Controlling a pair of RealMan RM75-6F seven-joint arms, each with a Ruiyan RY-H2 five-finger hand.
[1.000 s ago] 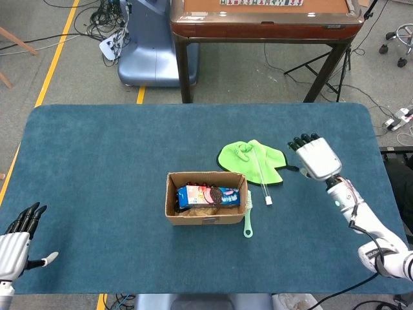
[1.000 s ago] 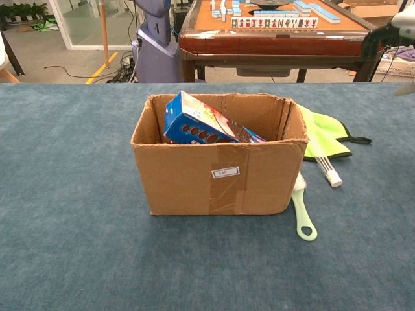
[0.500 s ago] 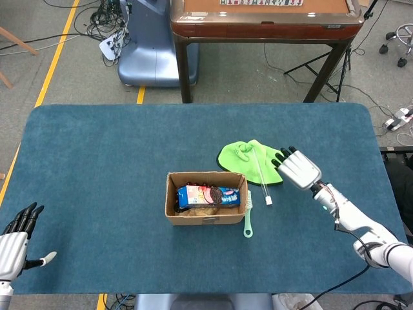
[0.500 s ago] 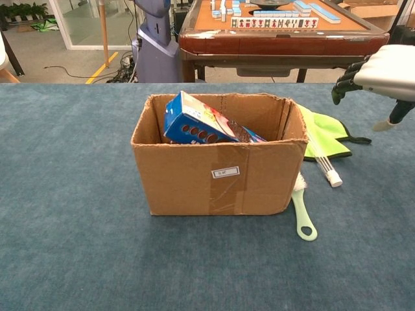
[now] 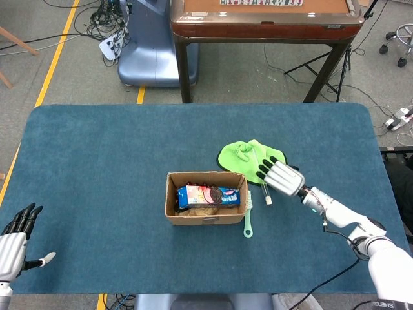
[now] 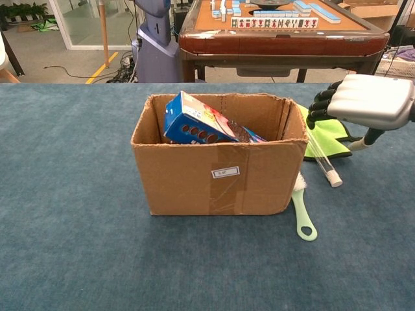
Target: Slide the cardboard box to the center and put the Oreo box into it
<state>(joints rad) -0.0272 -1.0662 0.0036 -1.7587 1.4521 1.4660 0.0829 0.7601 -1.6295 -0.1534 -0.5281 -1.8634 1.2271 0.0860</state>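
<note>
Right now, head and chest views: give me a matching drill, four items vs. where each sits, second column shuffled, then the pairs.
Items
1. Oreo box
2. green brush
3. green cloth
4. left hand

Places
A. lying on the table against the cardboard box, on its right side as the cameras see it
B. near the front left corner of the table, open, holding nothing
C. tilted inside the cardboard box
D. spread on the table behind the right hand

Pairs: 1-C, 2-A, 3-D, 4-B
</note>
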